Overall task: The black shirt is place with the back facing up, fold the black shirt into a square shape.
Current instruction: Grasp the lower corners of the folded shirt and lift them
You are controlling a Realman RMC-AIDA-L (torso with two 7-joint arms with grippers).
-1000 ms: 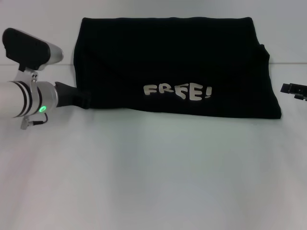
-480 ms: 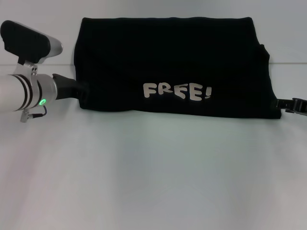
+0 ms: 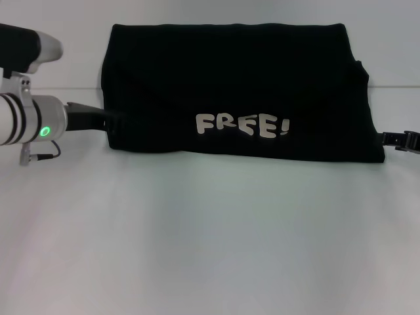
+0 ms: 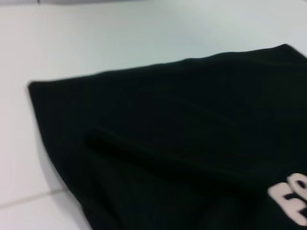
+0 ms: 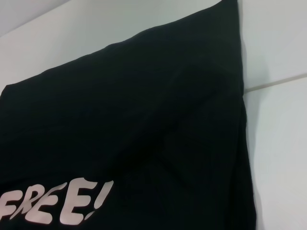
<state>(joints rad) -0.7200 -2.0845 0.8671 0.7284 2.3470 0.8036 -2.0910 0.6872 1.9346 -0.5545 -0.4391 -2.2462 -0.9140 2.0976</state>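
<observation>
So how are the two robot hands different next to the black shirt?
The left gripper reaches right up to the black shirt at its left edge, with its silver arm in plain sight. The right gripper only peeks in from the picture's right edge, beside the shirt's lower right corner, arm hidden. Both are black and sit low by the shirt's sides.

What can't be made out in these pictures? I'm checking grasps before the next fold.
- Left gripper: in the head view its tip merges with the black shirt's left edge, so open, shut or gripping cannot be told.
- Right gripper: cut off by the head view's right edge, beside the shirt's right corner.
- Both wrist views show only shirt and table, no fingers.
- Folded layers underneath: hidden by the top layer.
</observation>
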